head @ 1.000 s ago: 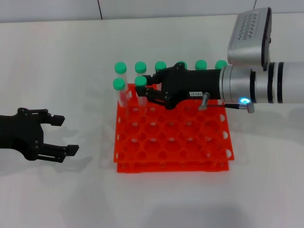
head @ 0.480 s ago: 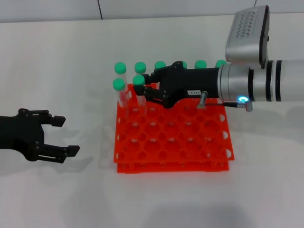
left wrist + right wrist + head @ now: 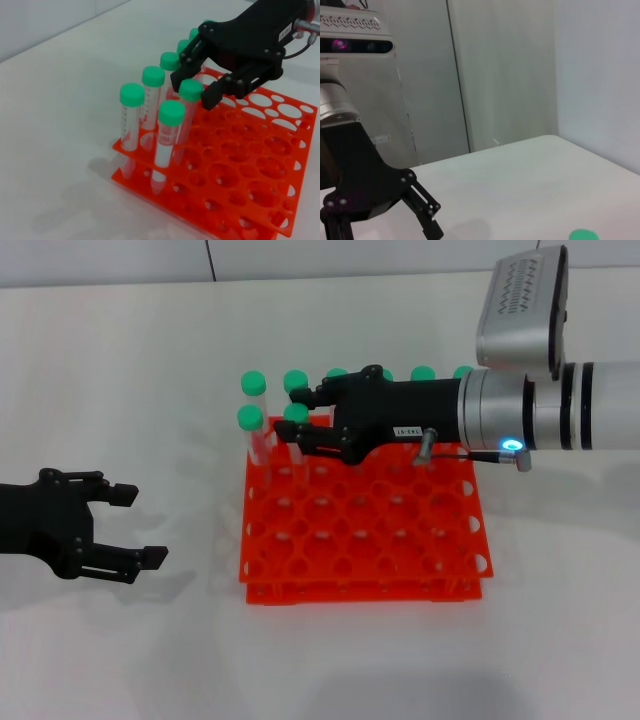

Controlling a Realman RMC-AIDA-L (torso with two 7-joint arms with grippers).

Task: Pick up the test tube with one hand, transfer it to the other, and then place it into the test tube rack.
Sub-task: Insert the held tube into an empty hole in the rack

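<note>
The red-orange test tube rack sits mid-table and also shows in the left wrist view. The test tube, clear with a green cap, stands upright in a hole near the rack's back left, second row; the left wrist view shows it too. My right gripper, black with a white label, reaches over the rack from the right. It is open, with one finger on each side of the tube's cap. My left gripper, unlabelled, hangs open and empty to the left of the rack.
Several identical green-capped tubes stand in the rack: a back row partly hidden by my right gripper, and one just left of the test tube. Most rack holes are empty. White table surrounds the rack.
My right gripper's fingers have spread apart and now reach past the tube's cap on both sides. The tube stays upright in its hole. My left arm has not moved.
</note>
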